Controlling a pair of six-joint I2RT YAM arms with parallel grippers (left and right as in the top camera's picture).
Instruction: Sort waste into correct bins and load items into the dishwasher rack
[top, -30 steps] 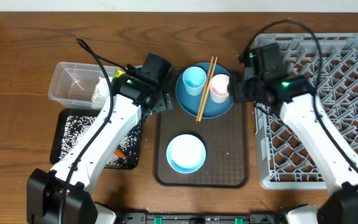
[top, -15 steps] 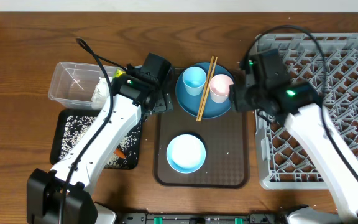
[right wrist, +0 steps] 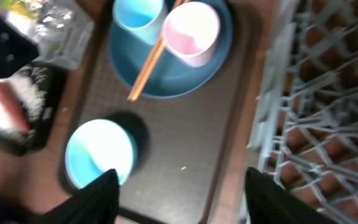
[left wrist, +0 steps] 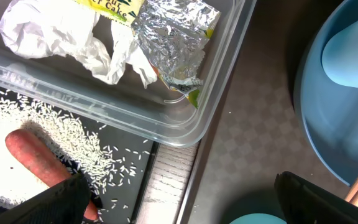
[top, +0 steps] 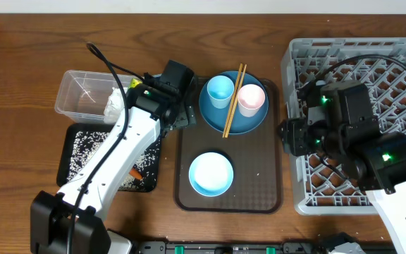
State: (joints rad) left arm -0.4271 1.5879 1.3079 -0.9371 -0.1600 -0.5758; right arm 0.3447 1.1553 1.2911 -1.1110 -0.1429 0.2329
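The dark-blue plate (top: 249, 121) sits at the back of the brown tray and carries the light-blue cup (top: 219, 90), the pale-pink cup (top: 251, 99) and the chopsticks (top: 232, 100). The light-blue bowl (top: 211, 173) stands on the tray's front half. The clear tub (top: 76, 92) holds the napkin (left wrist: 61, 31) and the snack packet (left wrist: 173, 31). The black tray (top: 76, 173) holds rice (left wrist: 73, 134) and the sausage (left wrist: 33, 155). My left gripper (left wrist: 185, 205) is open and empty over the tub's corner. My right gripper (right wrist: 182, 196) is open and empty above the rack's left edge, beside the brown tray.
The brown serving tray (top: 252, 176) lies between the bins and the grey rack. The rack's left wall (right wrist: 272, 93) is close to my right gripper. Bare wooden table (top: 20, 63) runs along the back and left.
My right arm has pulled back from the pink cup toward the front, now over the rack's left edge. The left arm has not moved.
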